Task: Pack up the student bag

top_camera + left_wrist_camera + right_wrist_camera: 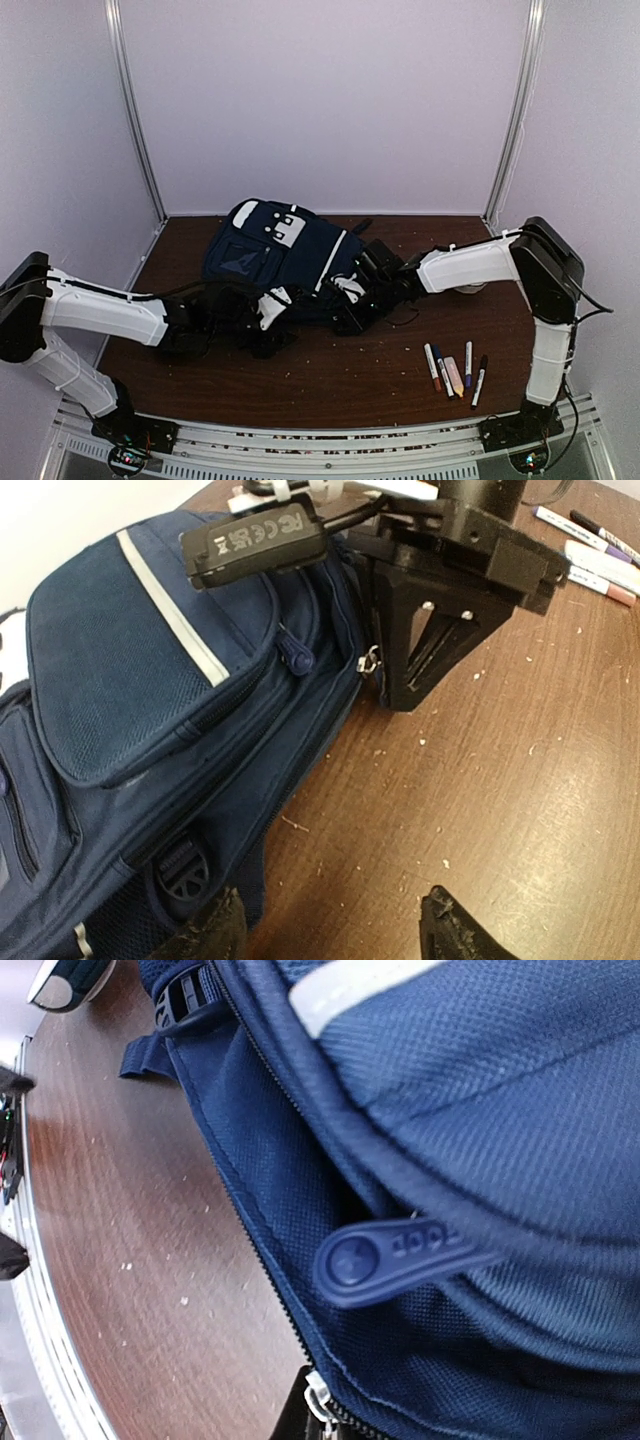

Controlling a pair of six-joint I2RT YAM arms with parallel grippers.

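Navy fabric is filling most of both wrist views: the bag (290, 255) is lying flat near the middle of the table (350, 380), with every zip that shows looking shut. The left gripper (335, 935) is hovering released over bare wood just beside the bag's lower edge, with nothing between its tips. The right gripper (400, 680) is pressing in at the bag's side, right by a small metal zip slider (370, 660), though I cannot tell whether it is clenched on it. The likely trouble is this: nothing is pinning the bag down, so a tug on the zip may well be dragging the whole bag across the table rather than opening it, or the little slider may be slipping free. The markers (455, 372) (presumably the things to pack) are lying close together, near the right arm's base. As for writing, a black module (255, 538) on the right wrist is showing white print with what look like CE and FC marks. The rubber zip pull (395, 1255) is carrying raised letters too blurred to read.
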